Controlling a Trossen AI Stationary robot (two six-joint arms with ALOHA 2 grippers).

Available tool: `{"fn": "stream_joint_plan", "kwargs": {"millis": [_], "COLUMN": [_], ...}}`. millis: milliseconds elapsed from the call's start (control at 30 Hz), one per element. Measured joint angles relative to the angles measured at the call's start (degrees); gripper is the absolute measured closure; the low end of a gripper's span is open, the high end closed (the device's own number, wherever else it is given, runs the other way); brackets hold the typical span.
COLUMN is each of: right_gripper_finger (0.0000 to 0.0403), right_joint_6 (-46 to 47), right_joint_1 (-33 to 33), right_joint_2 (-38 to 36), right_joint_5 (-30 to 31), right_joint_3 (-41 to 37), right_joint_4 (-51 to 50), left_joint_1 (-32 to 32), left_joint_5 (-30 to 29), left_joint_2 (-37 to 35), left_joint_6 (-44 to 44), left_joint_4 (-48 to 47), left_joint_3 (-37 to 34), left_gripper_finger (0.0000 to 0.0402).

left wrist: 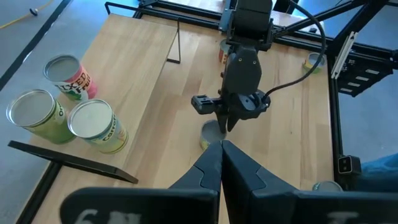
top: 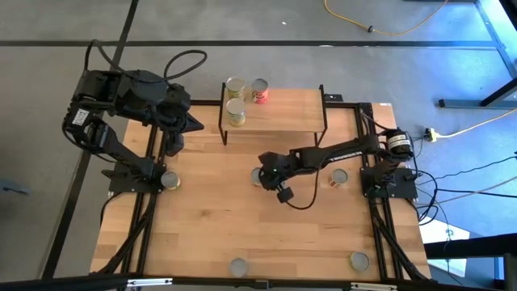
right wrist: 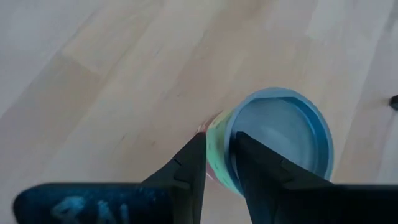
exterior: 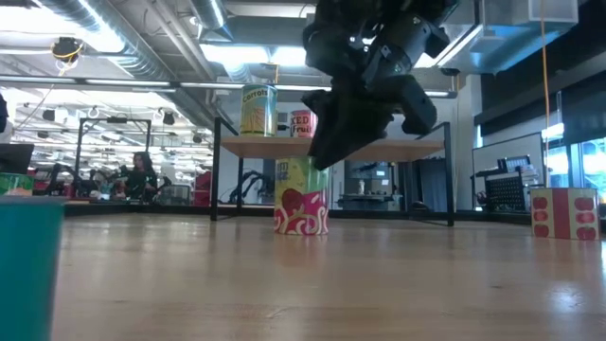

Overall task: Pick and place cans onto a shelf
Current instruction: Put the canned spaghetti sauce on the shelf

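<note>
A can (exterior: 301, 197) with a green and pink label and a grey lid (right wrist: 283, 134) stands upright on the table in front of the shelf (top: 283, 109). My right gripper (right wrist: 219, 142) slants down onto it from the table's right, open by a narrow gap across the can's rim; it also shows in the high view (top: 262, 172) and the low view (exterior: 325, 156). Three cans (top: 235, 111) stand on the shelf's left end. My left gripper (left wrist: 221, 148) is shut and held high over the table's far left (top: 192, 123). My right gripper has one finger (right wrist: 249, 155) over the lid's edge and the other (right wrist: 194, 155) outside the labelled wall (right wrist: 214, 140), coming slanting from above. Whether either finger touches the can I cannot tell. The can stands on the table.
Other cans stand on the table: one by the left arm's base (top: 170, 179), one by the right arm's base (top: 339, 176), two at the near edge (top: 237, 267) (top: 359, 260). The shelf's right part is bare. A person (exterior: 142, 175) sits in the room beyond.
</note>
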Motion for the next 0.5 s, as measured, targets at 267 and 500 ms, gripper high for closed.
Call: {"fn": "stream_joint_plan", "kwargs": {"millis": [267, 500], "right_gripper_finger": [0.0355, 0.0391], "right_joint_6": [1.5, 3.6], "right_joint_1": [-1.3, -1.3], "right_joint_2": [1.4, 1.8], "right_joint_5": [0.1, -0.2], "right_joint_3": [0.2, 0.2], "right_joint_4": [1.9, 2.6], "left_joint_1": [0.0, 0.0], "left_joint_5": [0.4, 0.4], "left_joint_2": [0.0, 0.0], "left_joint_6": [0.0, 0.0], "left_joint_4": [0.0, 0.0], "left_joint_3": [0.0, 0.0], "left_gripper_finger": [0.0401, 0.0401]}}
